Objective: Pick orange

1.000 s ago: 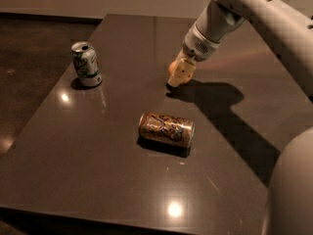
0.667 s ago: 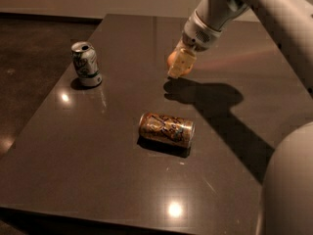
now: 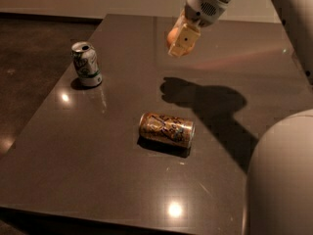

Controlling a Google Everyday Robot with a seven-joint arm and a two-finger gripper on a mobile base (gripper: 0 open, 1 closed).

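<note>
End effector (image 3: pixel 177 45) with orange (image 3: pixel 171 35) higher, midair

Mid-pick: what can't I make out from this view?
Camera view, the only one:
- orange: mostly hidden by the hand that holds it above the table.
- far finger: hidden behind the near one.
- arm: cut off by the top edge.
- lying can: label blurred.
- table's near right corner: hidden by the robot's body.

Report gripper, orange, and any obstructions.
Gripper above the far side of the table, shut on the orange. Orange clear of the surface. Left, upright can; centre, tipped can; neither in the way.
</note>
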